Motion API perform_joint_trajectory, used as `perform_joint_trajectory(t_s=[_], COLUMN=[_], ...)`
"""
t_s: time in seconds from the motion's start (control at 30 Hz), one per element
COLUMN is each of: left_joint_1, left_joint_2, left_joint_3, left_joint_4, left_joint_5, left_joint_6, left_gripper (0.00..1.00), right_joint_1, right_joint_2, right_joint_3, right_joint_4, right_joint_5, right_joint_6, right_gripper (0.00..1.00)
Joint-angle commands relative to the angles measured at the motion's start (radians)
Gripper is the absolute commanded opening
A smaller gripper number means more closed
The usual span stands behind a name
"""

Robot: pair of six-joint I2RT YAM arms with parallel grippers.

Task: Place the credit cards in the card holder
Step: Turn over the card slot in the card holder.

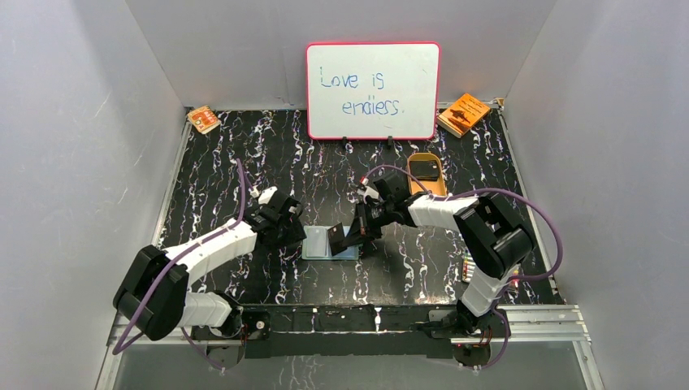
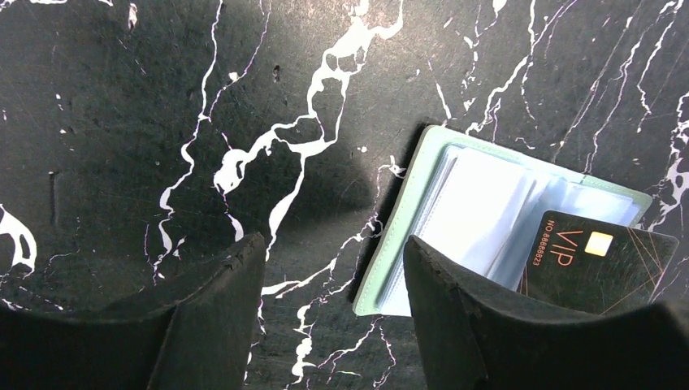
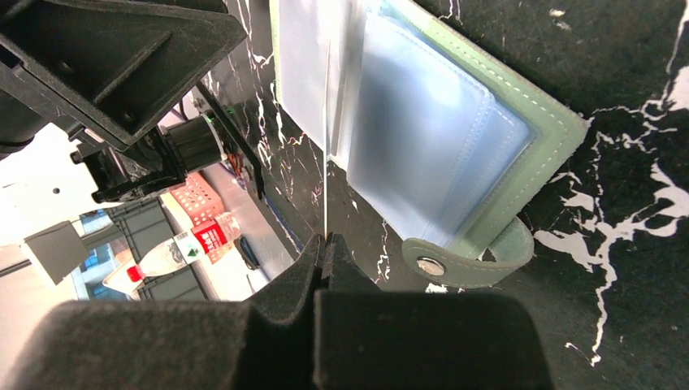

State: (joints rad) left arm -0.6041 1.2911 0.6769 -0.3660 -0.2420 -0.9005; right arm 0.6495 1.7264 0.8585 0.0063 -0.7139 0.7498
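The card holder [image 1: 318, 242] lies open mid-table, grey-green rim and pale blue sleeves up. My right gripper [image 1: 354, 236] is shut on a dark credit card [image 1: 338, 238], held over the holder's right half. The right wrist view shows that card edge-on as a thin line [image 3: 326, 162] running from the shut gripper [image 3: 325, 242] to the sleeves of the holder [image 3: 439, 138]. In the left wrist view the card [image 2: 593, 260] reads VIP and is held over the holder [image 2: 475, 207]. My left gripper [image 2: 333, 272] is open at the holder's left edge, its right finger [image 2: 455, 317] over the rim.
A tan oval tray [image 1: 443, 185] behind the right arm holds another dark card [image 1: 423, 169]. A whiteboard [image 1: 373, 89] stands at the back, with orange booklets at the back right [image 1: 463, 114] and back left [image 1: 203, 119]. The holder's snap strap [image 3: 463, 262] sticks out sideways.
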Motion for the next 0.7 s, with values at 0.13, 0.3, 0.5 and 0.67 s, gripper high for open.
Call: perform_joint_trajectory(t_s=[0.13,0.3,0.5,0.67], left_joint_1=[0.012,0.012,0.012,0.012], left_joint_2=[0.016,0.021,0.025,0.035], left_joint_3=[-0.022,-0.025,-0.034,-0.042], left_joint_4=[0.023,0.028,0.040,0.047], left_joint_5=[0.037,0.045,0.060,0.074], left_joint_6=[-0.005,-0.003,-0.003,-0.001], left_gripper=[0.59,0.59,0.58,0.58], right_joint_1=[0.005,0.010,0.020,0.025], right_joint_2=[0.026,0.044,0.059,0.068], right_joint_3=[-0.004,0.001,0.008,0.013], right_joint_4=[0.022,0.018,0.027,0.045], right_joint_5=[-0.039,-0.039,-0.047,-0.053], right_joint_6=[-0.003,-0.003,0.004,0.013], right_gripper=[0.00,0.00,0.00,0.00])
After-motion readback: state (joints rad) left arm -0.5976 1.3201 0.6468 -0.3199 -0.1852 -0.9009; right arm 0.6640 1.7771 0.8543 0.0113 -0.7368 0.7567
